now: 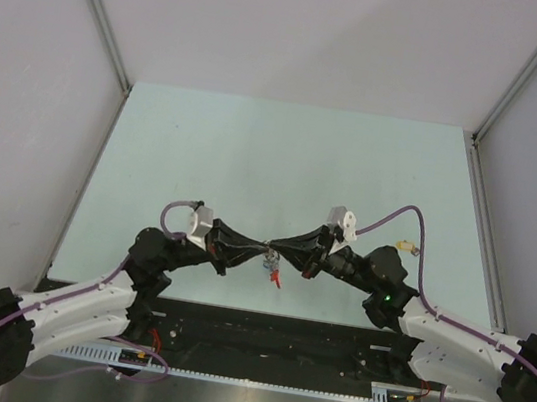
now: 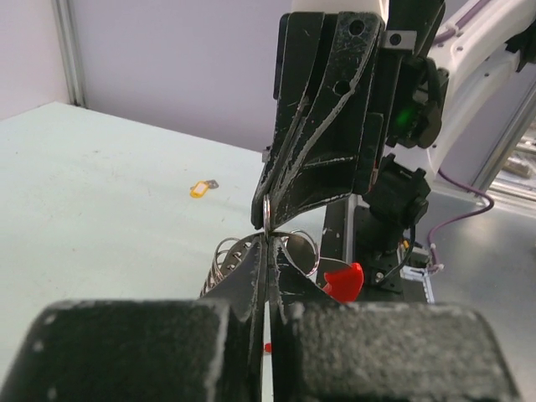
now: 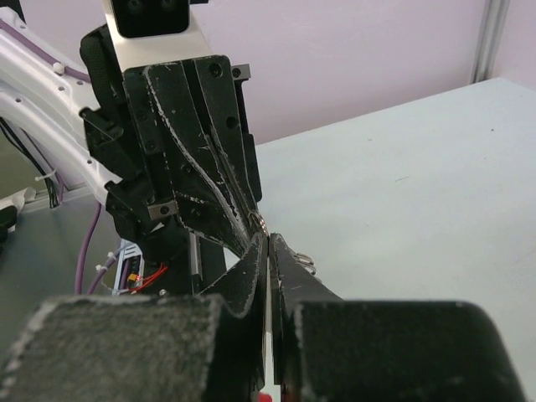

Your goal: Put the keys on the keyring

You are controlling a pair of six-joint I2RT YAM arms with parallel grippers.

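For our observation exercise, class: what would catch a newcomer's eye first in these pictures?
Over the near middle of the table, the left gripper and right gripper meet tip to tip, both pinched shut on the keyring between them. Its red end piece dangles below, and a yellow-headed key lies apart on the table.

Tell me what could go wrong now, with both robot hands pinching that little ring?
1. The left fingers and right fingers pinch the thin ring only at their very tips, so it might slip out and fall on the table.
2. The yellow key lies off to the side. Both hands are busy, so fetching it means one must let go.
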